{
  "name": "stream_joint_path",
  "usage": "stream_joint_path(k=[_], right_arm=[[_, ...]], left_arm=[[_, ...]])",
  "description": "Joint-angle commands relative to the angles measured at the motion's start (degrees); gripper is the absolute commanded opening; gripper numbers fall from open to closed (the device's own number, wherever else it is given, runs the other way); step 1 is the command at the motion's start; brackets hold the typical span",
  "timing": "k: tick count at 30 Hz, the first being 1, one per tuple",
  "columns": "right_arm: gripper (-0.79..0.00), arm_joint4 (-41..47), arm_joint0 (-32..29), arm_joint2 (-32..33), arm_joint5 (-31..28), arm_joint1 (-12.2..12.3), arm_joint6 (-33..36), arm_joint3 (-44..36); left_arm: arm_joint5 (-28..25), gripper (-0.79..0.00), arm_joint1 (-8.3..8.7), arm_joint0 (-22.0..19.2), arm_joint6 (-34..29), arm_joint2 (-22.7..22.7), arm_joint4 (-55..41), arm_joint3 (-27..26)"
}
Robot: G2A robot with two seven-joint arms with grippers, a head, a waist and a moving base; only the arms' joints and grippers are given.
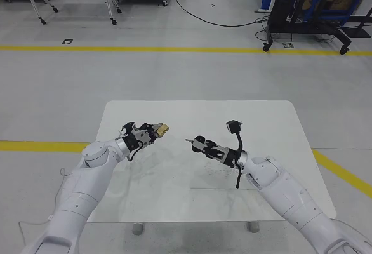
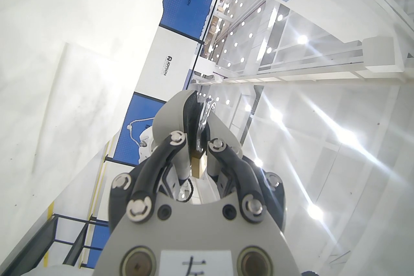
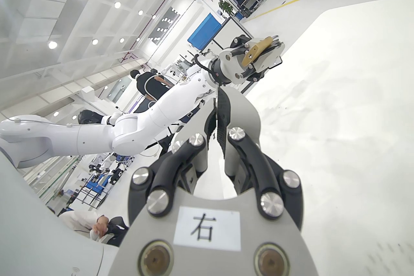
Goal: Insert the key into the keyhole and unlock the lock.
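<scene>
**Top view.** The left gripper (image 1: 149, 131) is raised over the surface (image 1: 268, 127), its fingers clamped on the brass lock (image 1: 163, 129). The right gripper (image 1: 197, 142) faces it from the opposite side. A thin metal tip, judged to be the key (image 1: 188, 140), projects from it toward the lock. Key tip and lock are near each other but apart, with bare surface visible between them.

**Left wrist view.** The fingers (image 2: 190, 115) are closed on the lock. The shackle sits between them, and the brass body sticks out on the far side. Whether the shackle is released cannot be told.

**Right wrist view.** The right fingers (image 3: 223, 115) are pressed together. The key between them is edge-on and hard to make out. The lock is visible farther off in the left gripper, one brass face turned toward this arm. The keyhole is too small to confirm.

**Progress.**
- Done: both items are grasped and lifted, and they are roughly facing each other.
- To do: align the key with the keyhole, insert it, and turn it to unlock.
</scene>
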Motion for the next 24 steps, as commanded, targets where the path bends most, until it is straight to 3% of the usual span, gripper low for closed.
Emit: stream_joint_path(k=[1,9,13,18,24], right_arm=[[-0.785,0.0,0.0,0.0,0.0,0.0,0.0,0.0],[-0.785,-0.1,-0.2,-0.1,0.6,0.0,-0.1,-0.3],[-0.785,-3.4,-1.3,-0.4,11.5,-0.4,-3.9,-1.8],[-0.785,-8.5,-4.6,-0.6,24.1,-0.7,-10.1,-10.4],[-0.785,-8.6,-5.8,0.1,25.9,-0.6,-11.2,-13.0]], left_arm=[[0.0,-0.785,0.00,0.0,0.0,0.0,0.0,0.0],[-2.0,-0.785,-0.23,2.6,2.4,1.1,1.6,-1.5],[-4.0,-0.785,-0.62,2.4,2.5,2.2,2.4,-2.9],[-9.9,-0.785,-0.74,3.1,5.0,2.7,6.2,-4.4],[-11.4,-0.785,-0.63,3.3,5.9,2.5,7.8,-4.7]])
